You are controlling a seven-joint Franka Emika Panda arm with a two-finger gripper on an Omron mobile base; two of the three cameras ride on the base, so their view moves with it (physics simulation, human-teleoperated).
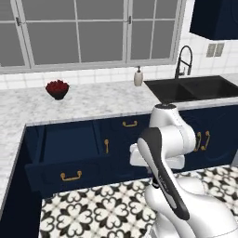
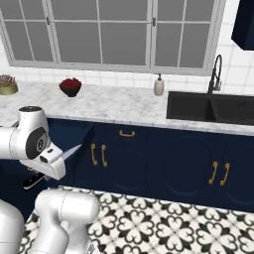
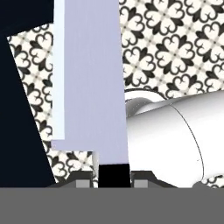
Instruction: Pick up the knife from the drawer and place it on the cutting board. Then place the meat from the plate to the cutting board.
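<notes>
Right at the gripper (image 3: 113,179): clamped on the black handle of the knife (image 3: 92,83), one finger tip (image 3: 84,181) on each side, broad silver-grey blade running straight out along the hand's line of sight. Seen past the blade: patterned black-and-white floor tiles (image 3: 175,39) beyond it, dark navy cabinet face to one side. From the right base view, blade tip poking out beside the arm's white joint, black handle end showing below it. Farther out, the drawer (image 1: 65,174) standing pulled open, brass handle on its front. Farthest back, on the marble counter (image 1: 93,104), a dark bowl of red berries (image 1: 57,89), well apart from the held knife.
</notes>
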